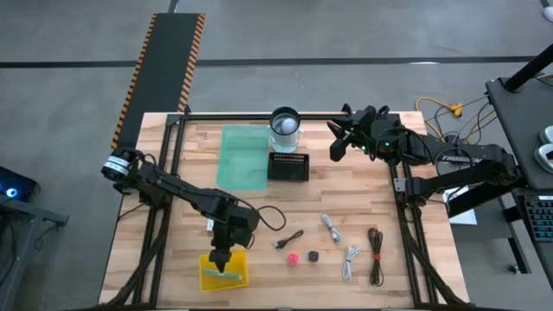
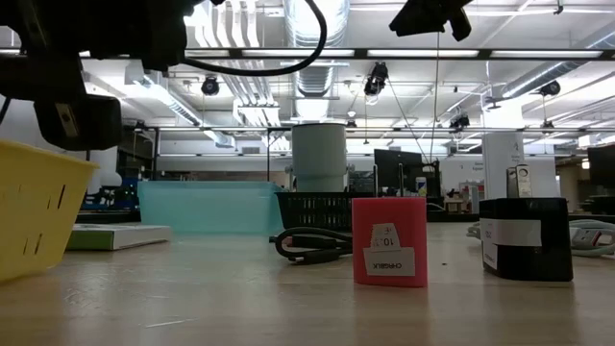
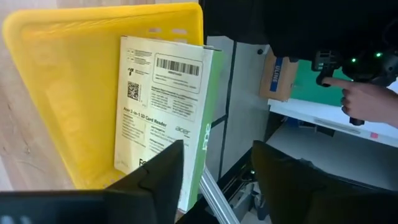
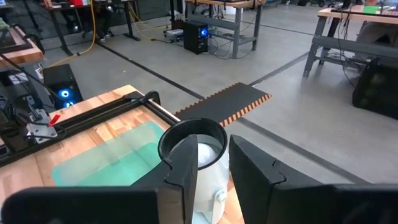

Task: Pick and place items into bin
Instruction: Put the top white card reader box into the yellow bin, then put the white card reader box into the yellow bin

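High view: at the table's near left corner, the left gripper (image 1: 219,257) hangs over a yellow bin (image 1: 210,278), its fingers spread and grasping nothing. A white printed card (image 1: 228,275) with a green edge lies inside the bin just under the fingertips. The left wrist view shows the same card (image 3: 163,106), barcode and small print up, resting against the bin's yellow wall (image 3: 68,93), with the two dark fingers (image 3: 155,180) parted on either side of its edge. Beyond the table edge in that view, a person's hand (image 3: 364,99) points at something.

Moving right along the near side of the wooden table (image 1: 380,199), the loose items lie in a row: a black cable (image 1: 289,239), a small red cube (image 1: 293,257), a small black cube (image 1: 313,257), a grey cable (image 1: 331,227), a white cable (image 1: 349,262) and a brown cable (image 1: 375,254). From table height the red cube (image 2: 388,241) and black cube (image 2: 526,238) stand apart, each with a white label.

Toward the far edge sit a clear green tray (image 1: 243,156), a black mesh basket (image 1: 288,167) and a white cylindrical container (image 1: 285,128).

At far right, the right gripper (image 1: 342,138) waits above the table's far side near the container, its fingers open and empty.
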Action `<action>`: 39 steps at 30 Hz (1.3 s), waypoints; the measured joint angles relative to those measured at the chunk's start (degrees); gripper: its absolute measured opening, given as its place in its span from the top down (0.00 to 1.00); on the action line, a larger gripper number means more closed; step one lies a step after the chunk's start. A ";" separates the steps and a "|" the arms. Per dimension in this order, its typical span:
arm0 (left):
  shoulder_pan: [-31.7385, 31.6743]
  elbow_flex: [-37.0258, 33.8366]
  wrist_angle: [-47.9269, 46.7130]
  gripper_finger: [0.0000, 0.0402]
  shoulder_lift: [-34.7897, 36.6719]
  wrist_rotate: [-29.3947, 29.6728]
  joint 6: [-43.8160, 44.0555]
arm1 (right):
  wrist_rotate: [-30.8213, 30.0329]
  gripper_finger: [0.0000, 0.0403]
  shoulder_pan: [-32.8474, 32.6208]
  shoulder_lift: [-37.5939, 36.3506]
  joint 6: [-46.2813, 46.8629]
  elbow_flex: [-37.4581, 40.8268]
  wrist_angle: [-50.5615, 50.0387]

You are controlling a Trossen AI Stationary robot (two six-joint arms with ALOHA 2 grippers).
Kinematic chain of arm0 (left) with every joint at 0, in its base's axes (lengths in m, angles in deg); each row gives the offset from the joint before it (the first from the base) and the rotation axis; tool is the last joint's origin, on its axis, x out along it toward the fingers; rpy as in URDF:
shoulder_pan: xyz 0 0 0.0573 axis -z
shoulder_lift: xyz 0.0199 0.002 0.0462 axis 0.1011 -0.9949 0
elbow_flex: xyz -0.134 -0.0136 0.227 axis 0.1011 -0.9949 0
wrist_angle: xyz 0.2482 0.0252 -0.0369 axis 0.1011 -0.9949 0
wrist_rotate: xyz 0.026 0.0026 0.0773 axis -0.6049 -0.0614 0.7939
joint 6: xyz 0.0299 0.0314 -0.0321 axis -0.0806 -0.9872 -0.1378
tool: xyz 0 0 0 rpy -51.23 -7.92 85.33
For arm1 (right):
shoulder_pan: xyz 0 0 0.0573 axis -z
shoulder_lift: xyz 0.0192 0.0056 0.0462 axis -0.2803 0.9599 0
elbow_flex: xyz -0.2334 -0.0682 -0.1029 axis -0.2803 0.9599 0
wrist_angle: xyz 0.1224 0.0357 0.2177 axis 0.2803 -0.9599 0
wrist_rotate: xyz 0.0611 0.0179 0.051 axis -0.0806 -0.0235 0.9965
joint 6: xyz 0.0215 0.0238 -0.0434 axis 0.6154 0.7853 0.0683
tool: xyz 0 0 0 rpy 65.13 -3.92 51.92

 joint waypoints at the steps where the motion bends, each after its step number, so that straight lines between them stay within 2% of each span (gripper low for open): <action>1: 0.00 0.00 -0.06 0.54 0.02 0.00 0.44 | 0.00 0.80 0.00 0.00 0.00 0.00 0.00; 5: -0.16 0.00 -0.96 0.49 0.95 -1.61 1.02 | 0.00 0.79 0.00 0.00 0.00 0.00 0.00; 12: -0.74 0.00 -4.62 0.49 4.30 -0.68 0.97 | -0.01 0.77 0.00 0.00 0.00 0.00 0.06; 16: -2.22 0.04 -9.72 0.50 6.05 6.61 0.64 | 0.00 0.79 0.00 0.00 0.00 0.00 0.08; 25: -5.01 0.04 -20.12 0.51 8.56 32.71 -1.14 | 0.00 0.82 0.00 0.00 0.22 0.00 0.11; 32: -3.83 -0.02 -19.92 0.51 8.33 39.23 -12.30 | 0.00 0.81 0.00 0.00 0.22 0.00 0.09; 39: -2.17 -4.55 -18.78 0.51 8.28 40.81 -14.66 | 0.00 0.79 0.00 0.00 0.22 0.00 0.04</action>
